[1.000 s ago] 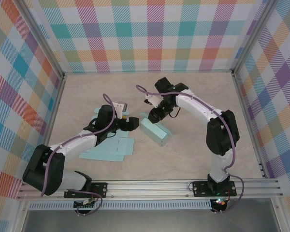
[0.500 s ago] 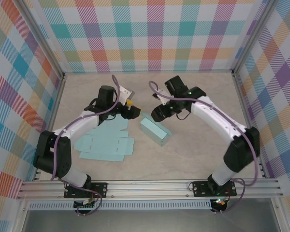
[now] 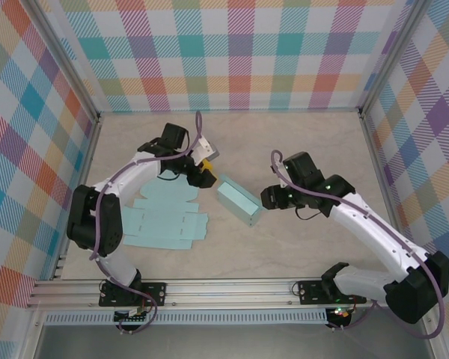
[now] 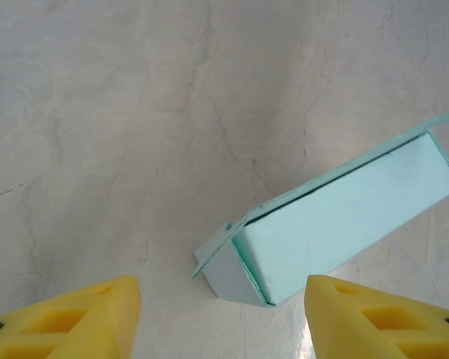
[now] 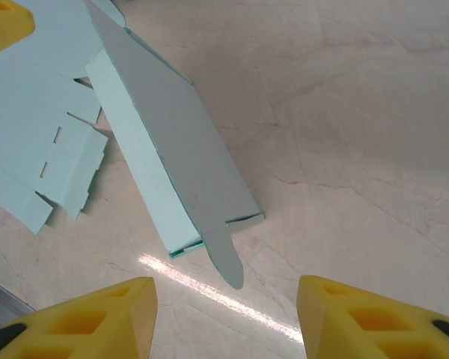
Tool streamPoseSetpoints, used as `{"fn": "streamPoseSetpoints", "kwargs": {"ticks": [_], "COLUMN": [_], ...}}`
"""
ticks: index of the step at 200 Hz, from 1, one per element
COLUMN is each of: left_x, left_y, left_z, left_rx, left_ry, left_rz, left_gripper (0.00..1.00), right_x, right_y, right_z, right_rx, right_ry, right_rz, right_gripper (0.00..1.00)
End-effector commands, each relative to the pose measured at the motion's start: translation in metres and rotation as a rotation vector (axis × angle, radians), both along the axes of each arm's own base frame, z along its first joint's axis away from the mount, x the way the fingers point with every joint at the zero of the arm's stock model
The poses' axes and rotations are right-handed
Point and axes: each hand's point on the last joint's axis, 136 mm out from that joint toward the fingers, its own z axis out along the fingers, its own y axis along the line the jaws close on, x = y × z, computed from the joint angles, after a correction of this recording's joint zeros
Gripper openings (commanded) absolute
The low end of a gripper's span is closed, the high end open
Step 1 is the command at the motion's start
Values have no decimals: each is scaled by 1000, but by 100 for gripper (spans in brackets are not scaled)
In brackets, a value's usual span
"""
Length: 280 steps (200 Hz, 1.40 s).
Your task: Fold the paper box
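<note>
Box [image 3: 239, 202] lies on its side mid-surface [image 3: 307, 149], long, pale teal, closing flap loose along one long side. Left hand [image 3: 203, 172] hovers just off box's far-left end, fingers apart, nothing between them. Right hand [image 3: 268, 198] sits just right of box, not touching, fingers likewise apart and empty. Flat unfolded sheets [image 3: 161, 221] lie left of box, overlapping each other.
</note>
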Motion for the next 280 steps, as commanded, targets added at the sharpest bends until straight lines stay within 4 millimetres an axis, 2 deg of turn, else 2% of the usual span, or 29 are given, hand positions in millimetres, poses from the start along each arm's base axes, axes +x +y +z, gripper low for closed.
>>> {"fn": "streamPoseSetpoints", "kwargs": {"ticks": [1, 93, 124, 144, 171, 192, 196, 205, 242, 280], "left_x": [-10, -6, -7, -7, -9, -9, -10, -11, -13, -11], "left_y": [-5, -26, -34, -37, -39, -39, -39, -39, -39, -40], "left_z": [4, -6, -9, -11, -13, -11, -11, -9, -5, 3], "left_rx": [-5, 46, 49, 62, 71, 65, 65, 63, 46, 16], "left_ry": [12, 49, 66, 69, 76, 77, 78, 76, 61, 27], "left_rz": [-101, -176, -194, -197, -190, -180, -178, -174, -138, -45], "left_gripper": [59, 56, 44, 42, 29, 27, 23, 22, 7, 3], "right_x": [3, 1, 2, 2, 3, 6, 7, 9, 15, 22], "right_y": [4, 24, 23, 25, 27, 27, 26, 27, 22, 16], "right_z": [-1, -19, -24, -26, -32, -37, -37, -39, -42, -40], "right_rx": [31, -38, -60, -62, -78, -96, -99, -104, -143, -181], "right_ry": [1, 38, 44, 47, 54, 56, 55, 55, 44, 14], "right_rz": [-61, 6, 4, 13, 18, 14, 14, 12, -12, -36], "right_gripper": [52, 50, 47, 46, 43, 40, 40, 39, 30, 24]}}
